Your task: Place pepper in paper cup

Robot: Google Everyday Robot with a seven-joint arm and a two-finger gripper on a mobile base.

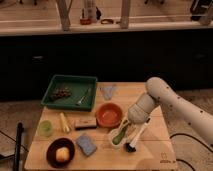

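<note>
My gripper holds the green pepper [120, 135] over the short white paper cup [114, 138], which sits on the wooden table in front of the orange bowl [108, 115]. My gripper [131, 139] hangs from the white arm [165, 97] just above and to the right of the cup. Its pale fingers [137, 135] point down toward the table beside the cup's rim, with the pepper's upper end between them.
A green tray [70, 91] with dark grapes and a utensil stands at the back left. A translucent green cup [45, 128], a pale yellow stick [64, 122], a small brown block [86, 123], a blue sponge [87, 144] and a dark bowl with a yellow fruit [61, 153] lie at the left.
</note>
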